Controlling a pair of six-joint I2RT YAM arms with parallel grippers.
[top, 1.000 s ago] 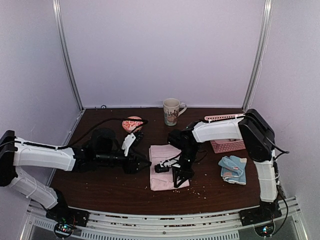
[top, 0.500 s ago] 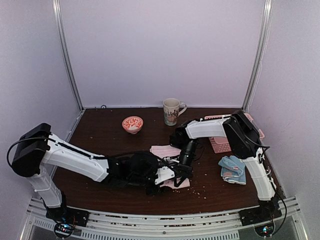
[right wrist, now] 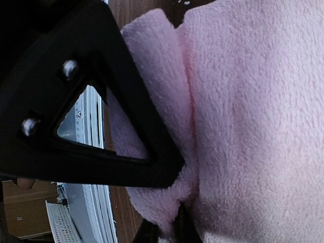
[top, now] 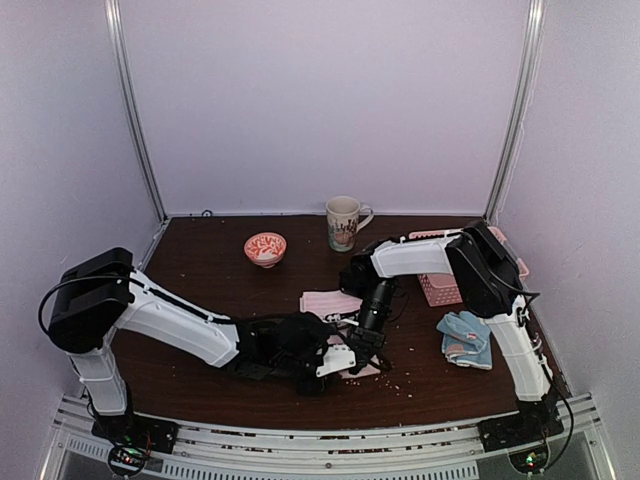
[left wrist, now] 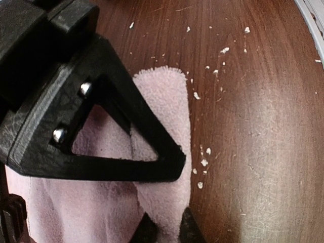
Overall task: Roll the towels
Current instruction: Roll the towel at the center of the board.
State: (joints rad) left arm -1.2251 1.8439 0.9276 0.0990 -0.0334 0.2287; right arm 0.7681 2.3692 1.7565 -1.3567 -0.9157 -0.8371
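Note:
The pale pink towel [top: 328, 301] lies mid-table, its near part bunched under both grippers. My left gripper [top: 341, 360] reaches in from the left and is shut on a fold at the towel's edge; the left wrist view shows pink towel [left wrist: 167, 111] pinched in the left gripper [left wrist: 168, 229]. My right gripper [top: 362, 347] comes down from behind and is shut on a fold of the same towel [right wrist: 253, 126], the cloth squeezed in the right gripper [right wrist: 167, 231]. A light blue towel [top: 466, 338] with pink-white patches lies to the right.
A pink lattice basket [top: 445, 290] stands at the back right behind the right arm. A mug [top: 343, 222] and a small patterned bowl [top: 265, 247] sit near the back wall. White crumbs [left wrist: 202, 162] dot the brown table beside the towel.
My left arm came down to the pink towel's near edge and its jaws closed on a fold. The right gripper stayed shut on the towel, which is still about as long as before.

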